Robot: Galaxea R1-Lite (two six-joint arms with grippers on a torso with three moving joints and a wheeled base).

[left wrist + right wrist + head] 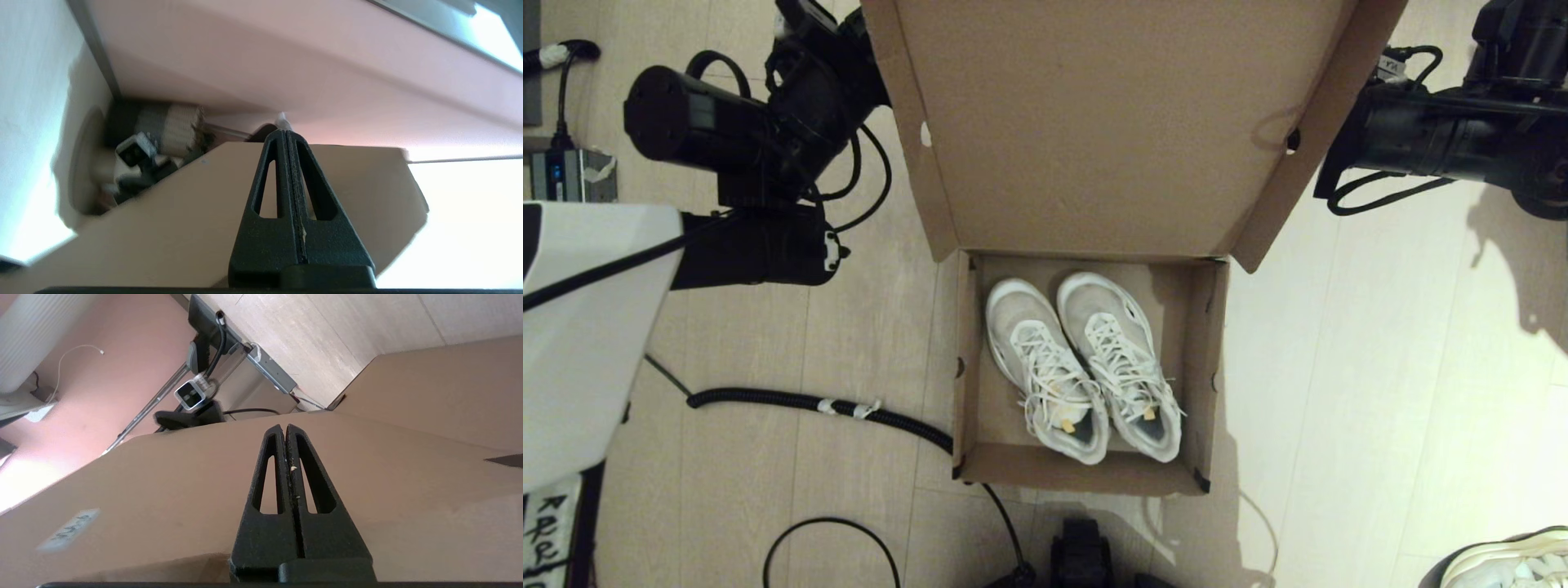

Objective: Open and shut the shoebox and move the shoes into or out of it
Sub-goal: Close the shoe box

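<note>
Pale floorboards surround the shoebox (1094, 147); left hand (286, 134) and right hand (284, 428) closed, holding nothing.

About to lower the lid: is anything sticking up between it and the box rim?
Nothing visible does. The shoes lie flat on the bottom of the shoebox, below its rim, and no cable or arm crosses the opening. The raised lid has a clear swing down.
</note>
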